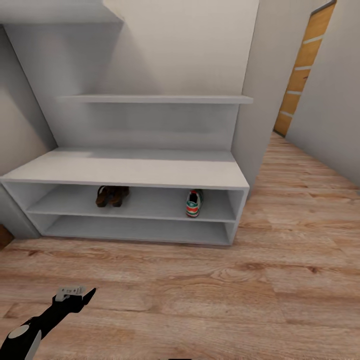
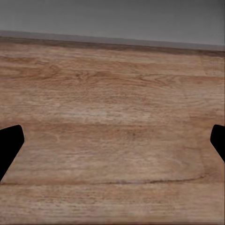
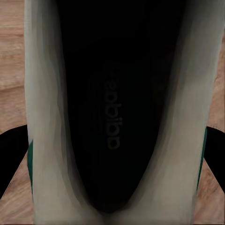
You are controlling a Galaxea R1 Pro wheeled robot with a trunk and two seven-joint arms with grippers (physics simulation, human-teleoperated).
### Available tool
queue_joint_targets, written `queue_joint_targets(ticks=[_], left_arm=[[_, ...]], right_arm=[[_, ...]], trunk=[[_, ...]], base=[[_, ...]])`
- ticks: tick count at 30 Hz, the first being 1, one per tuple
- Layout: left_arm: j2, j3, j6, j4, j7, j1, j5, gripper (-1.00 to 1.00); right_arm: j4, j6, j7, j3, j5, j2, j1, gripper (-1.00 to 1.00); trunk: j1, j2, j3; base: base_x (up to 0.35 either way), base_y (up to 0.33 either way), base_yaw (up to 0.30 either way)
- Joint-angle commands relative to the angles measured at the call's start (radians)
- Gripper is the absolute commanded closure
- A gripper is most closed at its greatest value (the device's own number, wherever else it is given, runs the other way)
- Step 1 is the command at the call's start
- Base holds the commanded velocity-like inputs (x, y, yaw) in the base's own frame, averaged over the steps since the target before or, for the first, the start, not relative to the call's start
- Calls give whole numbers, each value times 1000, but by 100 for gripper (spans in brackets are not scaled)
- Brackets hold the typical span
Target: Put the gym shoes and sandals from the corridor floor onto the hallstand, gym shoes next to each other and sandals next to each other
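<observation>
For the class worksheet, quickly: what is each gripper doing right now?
Left gripper: open, over wood-plank floor.
Right gripper: jaws either side of a cream-white gym shoe; grip cannot be told.

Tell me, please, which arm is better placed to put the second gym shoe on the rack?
The right: its gripper straddles a gym shoe, while the left gripper is open over bare floor.

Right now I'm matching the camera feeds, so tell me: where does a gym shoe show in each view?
Head view: one gym shoe sits on the hallstand's upper tier, at the right end.
Left wrist view: corridor floor below a grey wall.
Right wrist view: a gym shoe seen from above, centre, its dark opening facing the camera.
Shared landmark: the wood-plank corridor floor, at the edges beside that shoe.
</observation>
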Motion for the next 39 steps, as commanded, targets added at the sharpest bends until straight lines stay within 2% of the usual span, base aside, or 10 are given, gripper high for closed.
queue_joint_targets(ticks=[1, 27, 39], left_arm=[[-1, 4, -7, 1, -5, -1, -8, -100], [-1, 4, -6, 1, -3, -1, -5, -100], [-1, 4, -11, 1, -3, -1, -4, -100]], right_arm=[[0, -3, 5, -2, 0, 0, -1, 100], [0, -3, 5, -2, 0, 0, -1, 100], [0, -7, 5, -2, 0, 0, -1, 100]], trunk=[[0, 0, -1], [0, 0, -1], [0, 0, -1]], base=[[-74, 298, 0], [-109, 298, 0], [-19, 303, -44]])
